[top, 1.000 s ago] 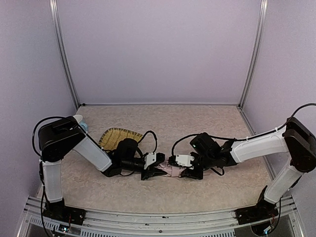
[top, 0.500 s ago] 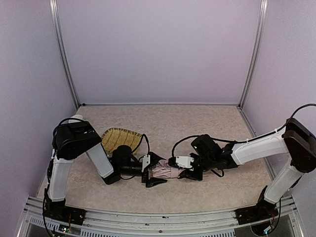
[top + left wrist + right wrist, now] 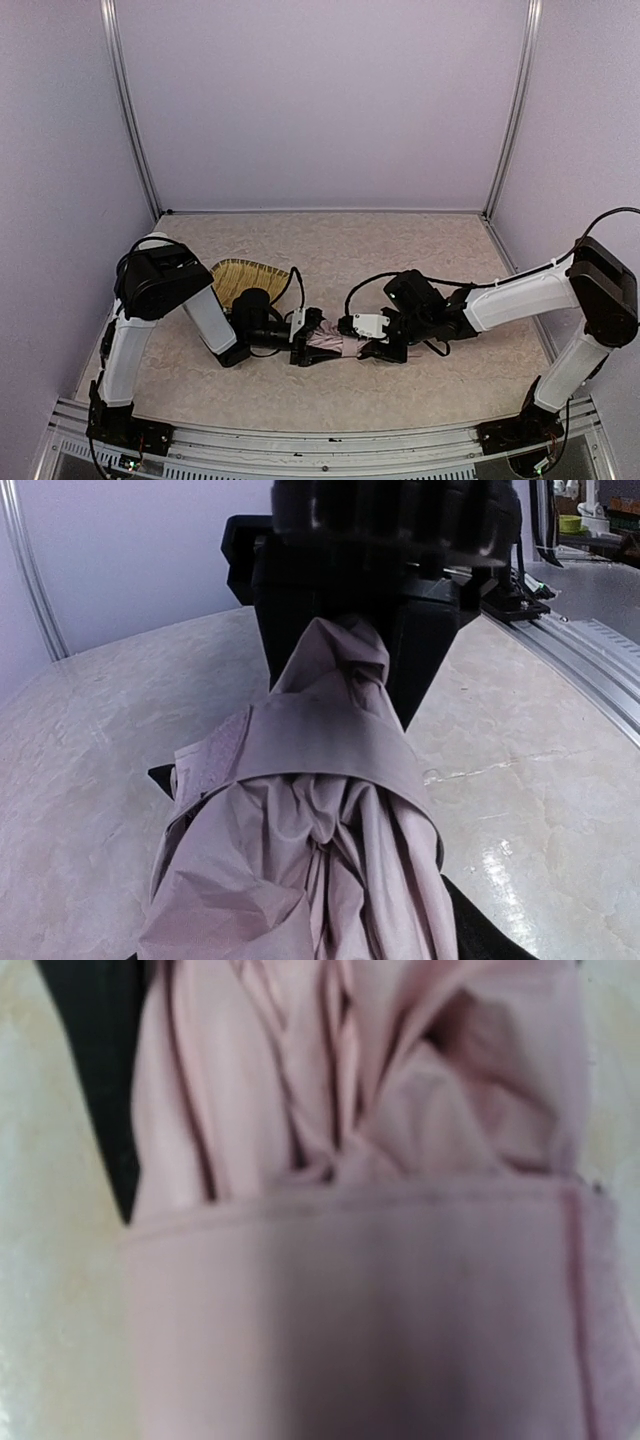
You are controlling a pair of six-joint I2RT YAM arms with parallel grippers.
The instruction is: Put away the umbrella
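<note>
Running along the near edge, a metal rail (image 3: 320,440) bounds the counter (image 3: 400,250), and both arms reach in from it to meet at the middle of the near half. Bare counter shows on both sides of them and beyond, up to where pale walls (image 3: 320,100) with upright metal posts close in the back and both sides. A straw mat (image 3: 245,277) lies just behind the left arm, near the left wall. The umbrella (image 3: 330,343) lies folded on the counter between the two hands, pointing left to right. It is a crumpled pale pink bundle of thin fabric, gathered by a band (image 3: 330,740) of the same cloth that wraps round its middle, with a rougher patch at one end of the band. The left hand (image 3: 312,340) stands partly open around the bundle's left end, its dark fingers (image 3: 480,935) on either side of the fabric; whether they press on it cannot be told. The right hand (image 3: 368,345) is clamped on the narrow right end, its black fingers tight against the pink folds, which fill the right wrist view (image 3: 350,1260).
</note>
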